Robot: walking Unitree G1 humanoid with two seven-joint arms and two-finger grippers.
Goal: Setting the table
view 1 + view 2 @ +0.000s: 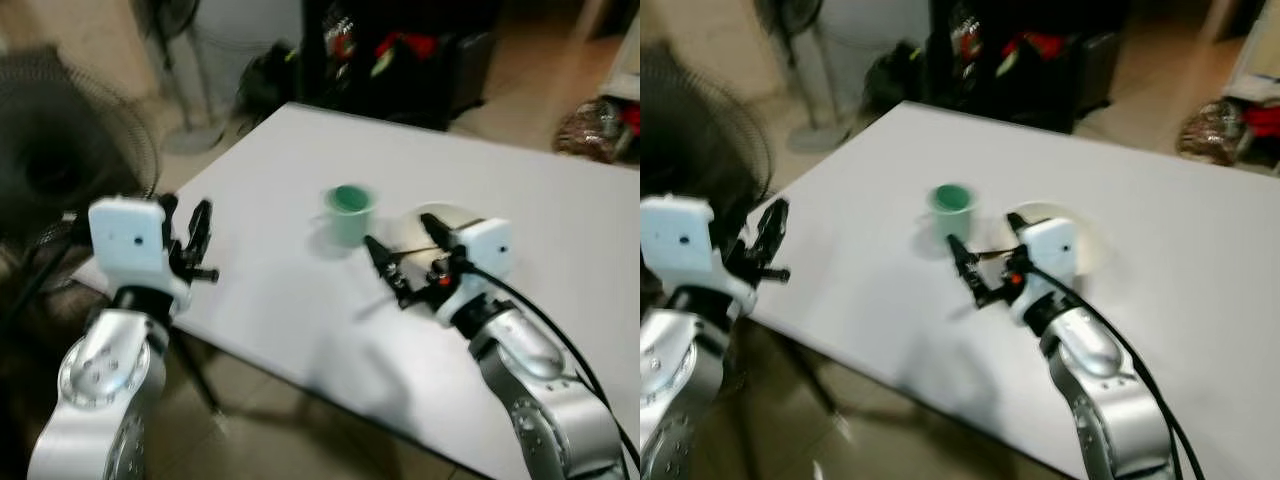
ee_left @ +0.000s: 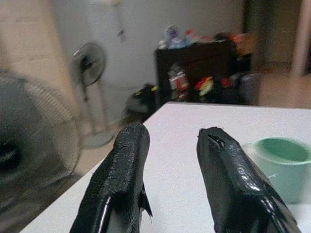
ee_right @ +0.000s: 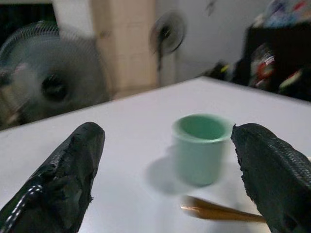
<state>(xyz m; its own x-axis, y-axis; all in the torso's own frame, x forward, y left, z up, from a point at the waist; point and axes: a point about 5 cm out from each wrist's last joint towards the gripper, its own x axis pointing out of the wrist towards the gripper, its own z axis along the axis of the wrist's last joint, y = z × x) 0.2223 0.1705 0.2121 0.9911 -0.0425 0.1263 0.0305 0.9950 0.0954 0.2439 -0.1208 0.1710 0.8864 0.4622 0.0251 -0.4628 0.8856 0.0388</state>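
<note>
Right wrist view: smooth round green cup [image 3: 201, 148]

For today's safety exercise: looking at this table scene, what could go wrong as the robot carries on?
1. The right gripper is open higher than the green cup; a careless move down could tip it.
2. A brown stick-like utensil lies by the cup and could be knocked away.
3. The left gripper hangs at the table edge and may bump it.

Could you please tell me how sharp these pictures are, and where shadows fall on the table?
Left and right eye views: soft all over, the background clutter smeared. Right wrist view: the green cup is fairly clear and casts a soft shadow on the white table; the standing fan is blurred. Left wrist view: the left gripper fingers are sharp, open, glossy with highlights.
</note>
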